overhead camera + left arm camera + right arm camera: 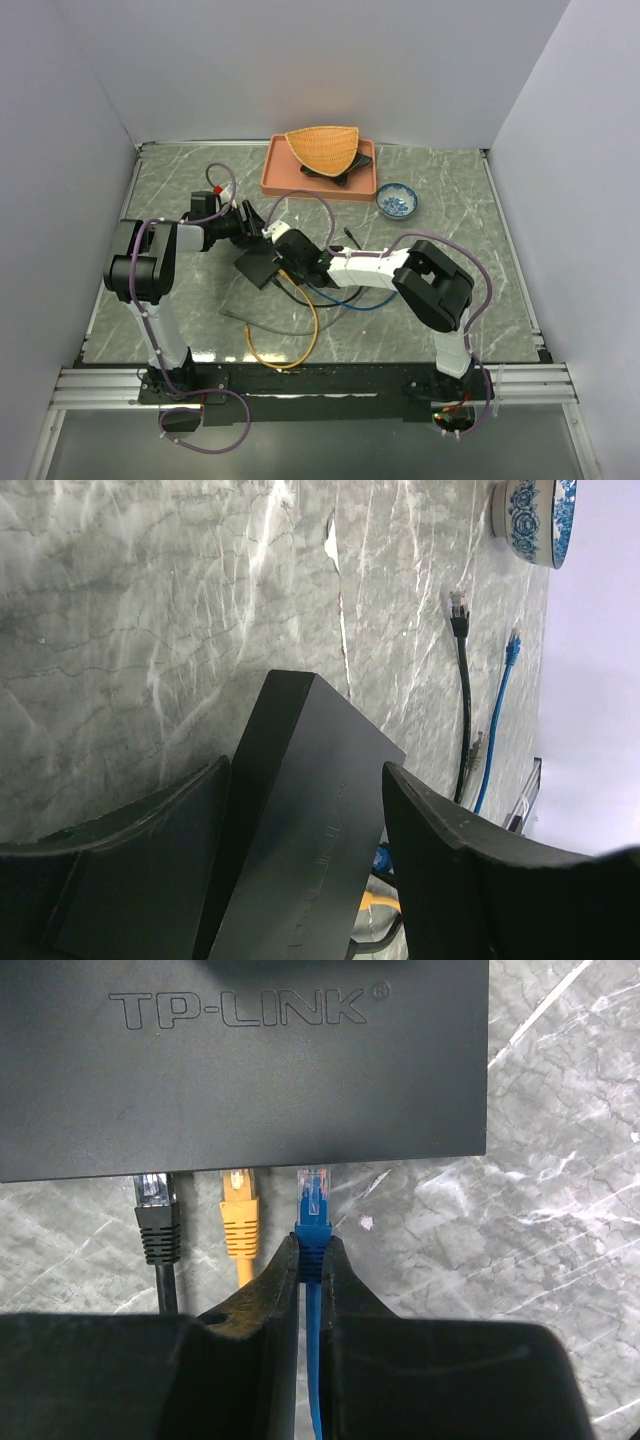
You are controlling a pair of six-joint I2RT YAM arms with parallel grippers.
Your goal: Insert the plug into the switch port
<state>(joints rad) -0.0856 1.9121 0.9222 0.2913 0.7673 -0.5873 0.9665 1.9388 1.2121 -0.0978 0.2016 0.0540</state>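
The black TP-LINK switch point(257, 266) lies on the marble table and fills the top of the right wrist view point(250, 1070). A black plug point(157, 1220) and a yellow plug point(239, 1220) sit in its ports. My right gripper point(312, 1250) is shut on the blue plug point(314, 1200). The plug's clear tip is at the port edge, right of the yellow one. My left gripper point(306, 768) straddles the switch point(300, 840) with both fingers against its sides. In the top view the two grippers, left point(262, 232) and right point(285, 252), meet at the switch.
An orange tray point(275, 175) at the back holds a wicker basket point(325, 148) on a black dish. A blue-patterned bowl point(398, 201) stands to its right. Loose black point(460, 610) and blue point(514, 645) cable ends lie nearby. Yellow, blue and black cables point(300, 340) loop toward the front.
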